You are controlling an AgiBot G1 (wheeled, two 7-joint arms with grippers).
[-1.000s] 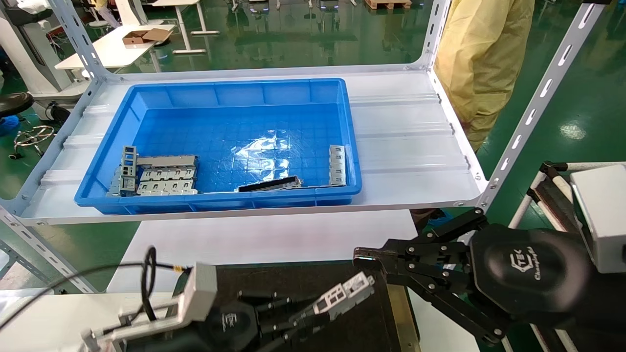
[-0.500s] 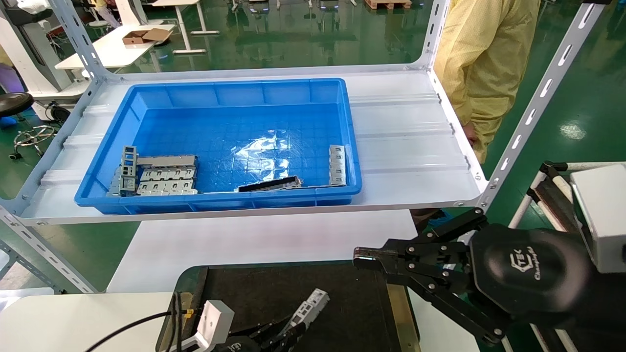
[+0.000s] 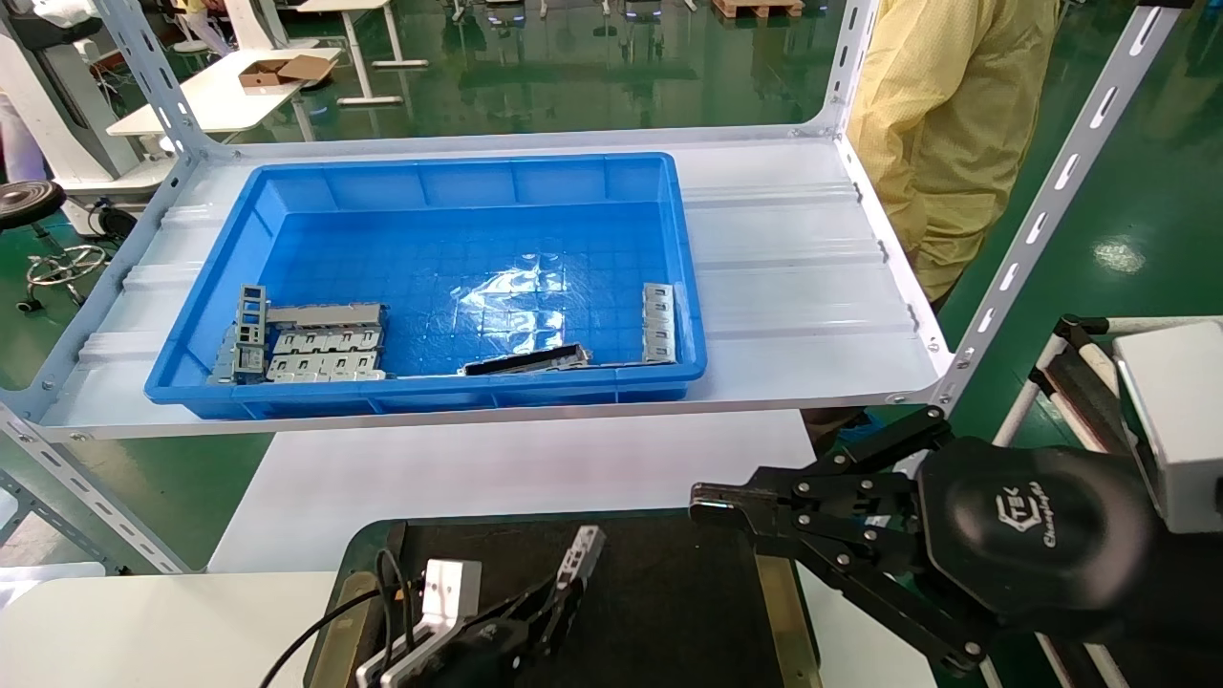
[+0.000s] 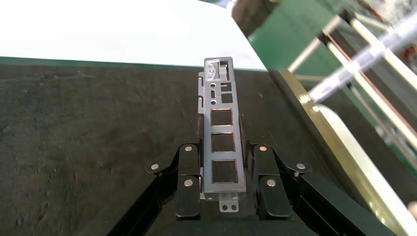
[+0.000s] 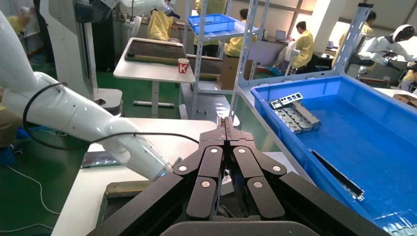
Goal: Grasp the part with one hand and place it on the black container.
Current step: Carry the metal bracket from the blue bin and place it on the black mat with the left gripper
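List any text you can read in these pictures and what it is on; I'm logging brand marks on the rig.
"K": white letter on the red paper cup standing on a far table.
Embossed logo on the right gripper housing: its characters cannot be made out for sure.
Logo on the left gripper: too small to read.

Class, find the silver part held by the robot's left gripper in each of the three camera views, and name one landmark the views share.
Head view: the part is low and centre, over the black container, in the left gripper.
Left wrist view: the part is central, clamped between the fingers.
Right wrist view: not visible.
Shared landmark: the blue bin in the head and right wrist views.
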